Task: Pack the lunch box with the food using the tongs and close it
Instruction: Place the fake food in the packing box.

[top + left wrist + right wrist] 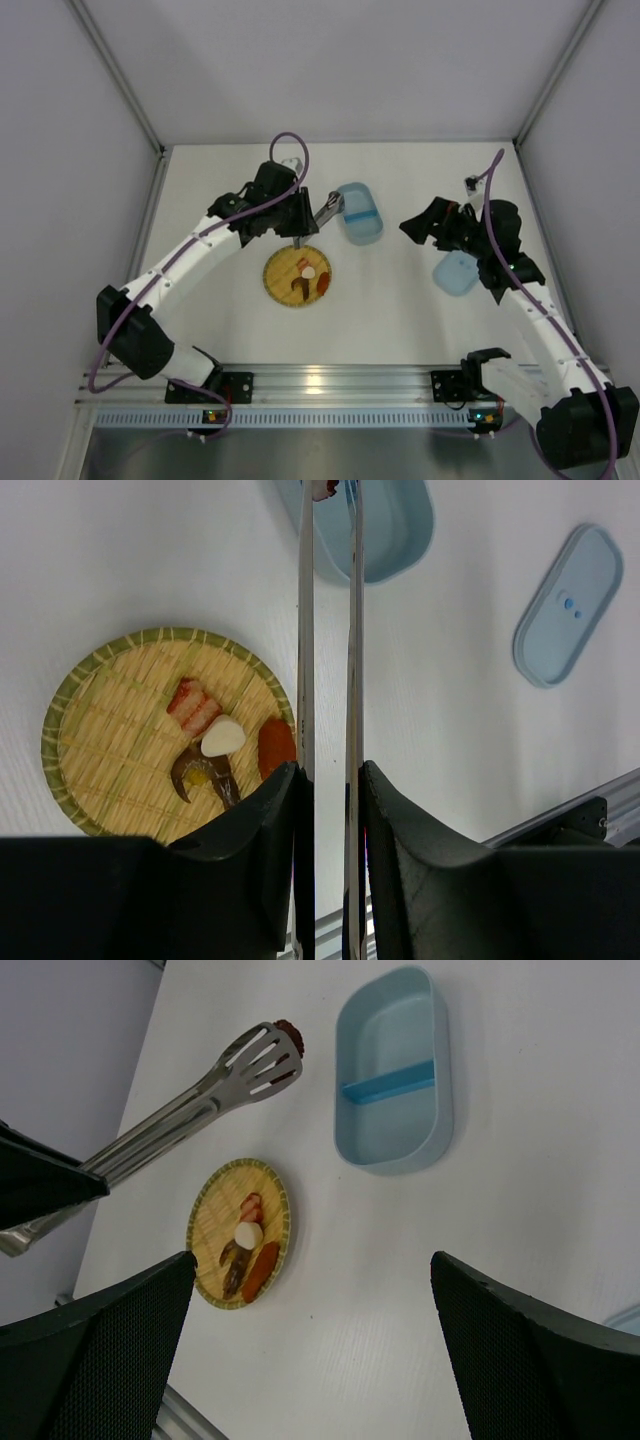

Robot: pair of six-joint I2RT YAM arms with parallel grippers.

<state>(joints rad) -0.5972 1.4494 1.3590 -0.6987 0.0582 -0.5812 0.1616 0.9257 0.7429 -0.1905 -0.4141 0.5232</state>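
left fingers (285,805) clenched on long silver metal tongs (305,630), squeezed so tips pinch dark red food piece (291,1035) just left of open light-blue oval plastic lunch box (385,1135), prob for drop-in. right fingers (130,1330) released near light-blue lid (568,605), right side.

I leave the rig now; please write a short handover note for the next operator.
Left gripper: shut on the tongs, which pinch one dark red piece close to the lunch box, not yet inside.
Right gripper: open, empty.
Lunch box: open, nothing in it; lid lies on the table.
To do: drop this piece, move four pieces from the plate, close the lid.
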